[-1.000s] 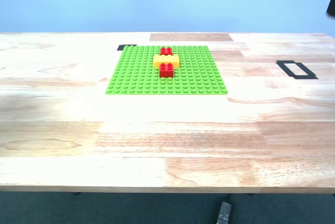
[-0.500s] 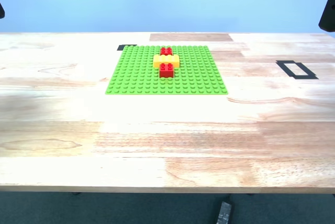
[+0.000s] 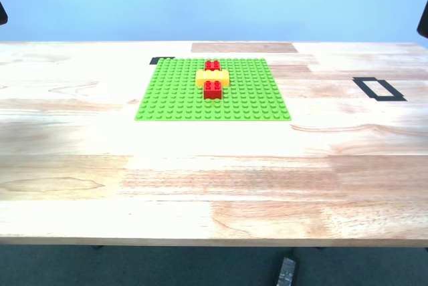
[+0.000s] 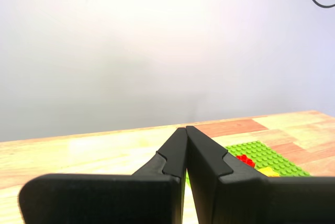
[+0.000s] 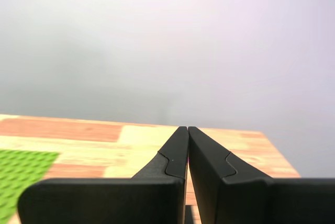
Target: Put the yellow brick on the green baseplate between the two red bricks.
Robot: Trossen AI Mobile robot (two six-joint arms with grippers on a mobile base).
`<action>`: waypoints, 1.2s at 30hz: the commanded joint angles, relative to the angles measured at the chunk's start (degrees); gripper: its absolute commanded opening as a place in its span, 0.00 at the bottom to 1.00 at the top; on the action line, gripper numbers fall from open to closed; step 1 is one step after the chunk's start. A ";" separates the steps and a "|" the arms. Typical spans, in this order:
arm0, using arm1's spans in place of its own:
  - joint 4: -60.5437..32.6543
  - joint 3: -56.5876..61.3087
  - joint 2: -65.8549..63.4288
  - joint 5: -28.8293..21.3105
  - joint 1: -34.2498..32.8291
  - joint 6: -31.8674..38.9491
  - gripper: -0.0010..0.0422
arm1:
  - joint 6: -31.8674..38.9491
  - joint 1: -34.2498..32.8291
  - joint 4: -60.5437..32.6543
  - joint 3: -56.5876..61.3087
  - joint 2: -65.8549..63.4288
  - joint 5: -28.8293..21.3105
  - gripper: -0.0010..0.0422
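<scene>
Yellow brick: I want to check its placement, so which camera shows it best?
The exterior view: the yellow brick sits in full sight on the green baseplate between two red bricks. The first wrist view catches only a sliver behind my first gripper; the second shows none.

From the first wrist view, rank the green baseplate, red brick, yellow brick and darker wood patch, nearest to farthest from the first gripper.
Measured from my first gripper, which is shut:
1. Green baseplate: its near edge lies just past the fingertips.
2. Red brick and yellow brick: both on the baseplate, too close to call.
3. Darker wood patch: in the tabletop beyond the baseplate.
</scene>
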State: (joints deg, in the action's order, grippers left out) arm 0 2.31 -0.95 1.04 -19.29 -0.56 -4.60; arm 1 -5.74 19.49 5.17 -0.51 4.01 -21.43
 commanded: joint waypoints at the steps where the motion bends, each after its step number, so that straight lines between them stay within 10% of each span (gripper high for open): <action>1: -0.11 0.04 0.02 0.00 0.04 0.09 0.02 | 0.17 -2.75 -0.13 -0.04 0.09 1.97 0.02; 36: -0.15 0.11 0.02 2.82 0.04 0.04 0.02 | 0.11 -4.20 -0.48 -0.04 0.17 6.10 0.02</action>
State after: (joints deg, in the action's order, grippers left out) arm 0 2.17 -0.84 1.04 -16.45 -0.51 -4.56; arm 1 -5.58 15.29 4.67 -0.51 4.14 -15.33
